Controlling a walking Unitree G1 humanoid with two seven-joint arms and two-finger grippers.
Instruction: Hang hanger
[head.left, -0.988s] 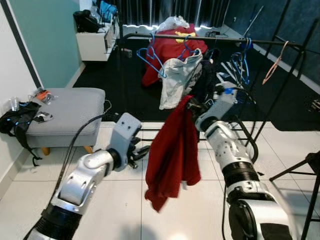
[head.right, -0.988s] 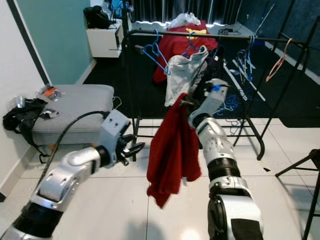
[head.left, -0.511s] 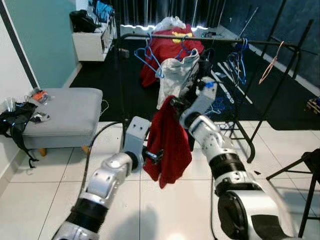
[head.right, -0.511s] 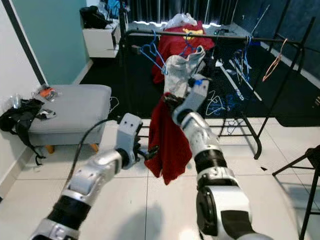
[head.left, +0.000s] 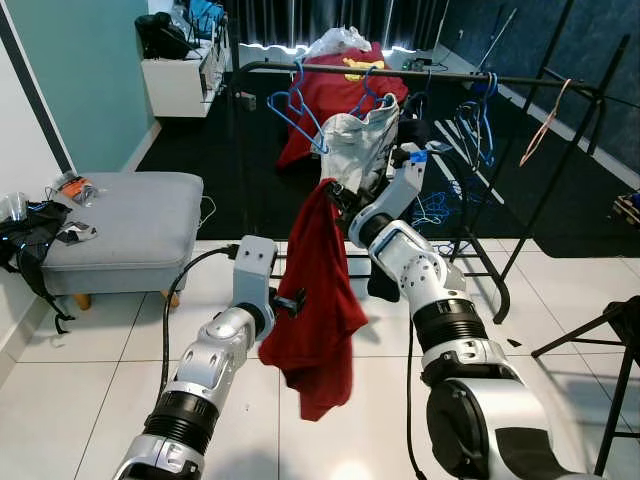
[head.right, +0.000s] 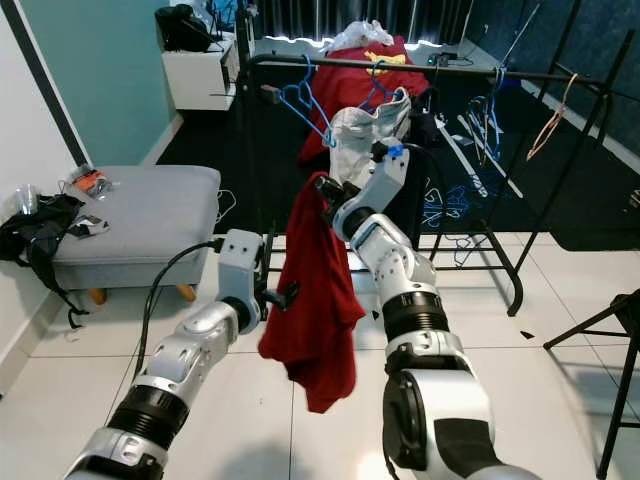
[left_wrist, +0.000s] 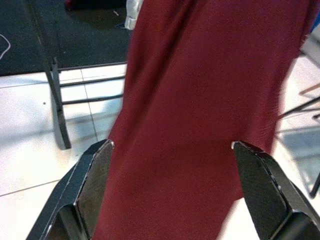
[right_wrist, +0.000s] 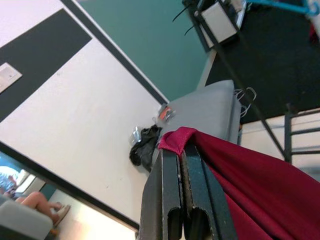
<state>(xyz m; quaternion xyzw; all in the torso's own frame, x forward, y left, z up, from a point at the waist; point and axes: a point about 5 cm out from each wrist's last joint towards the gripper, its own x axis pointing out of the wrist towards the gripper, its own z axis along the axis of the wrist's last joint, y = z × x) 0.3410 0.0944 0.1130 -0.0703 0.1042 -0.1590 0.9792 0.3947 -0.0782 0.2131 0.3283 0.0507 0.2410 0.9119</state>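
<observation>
The right tool (head.left: 335, 192) is clamped together on the top edge of the red cloth (head.left: 315, 300), which hangs free from that pinch at picture centre, in front of the rack (head.left: 400, 75). In the right wrist view the fingers (right_wrist: 180, 190) are shut flat with a red fold (right_wrist: 176, 137) poking out at their tips. The left tool (left_wrist: 170, 170) stands wide apart, one finger (left_wrist: 92, 177) at each side of the cloth, close to it at about 9 o'clock from its middle; it grips nothing.

Risks, as I judge them: the grip is only a small pinch of fabric, so a quick lift toward the rail could let it slide out and drop to the floor (head.left: 60, 400). The grey garment (head.left: 355, 150) and blue hangers (head.left: 295, 110) crowd the rail at 12 o'clock, and the swinging cloth could snag or knock them.

Whether a hanger sits inside the red cloth cannot be told; no hook is visible. The right fingertips show in front of the cloth in the head views.
</observation>
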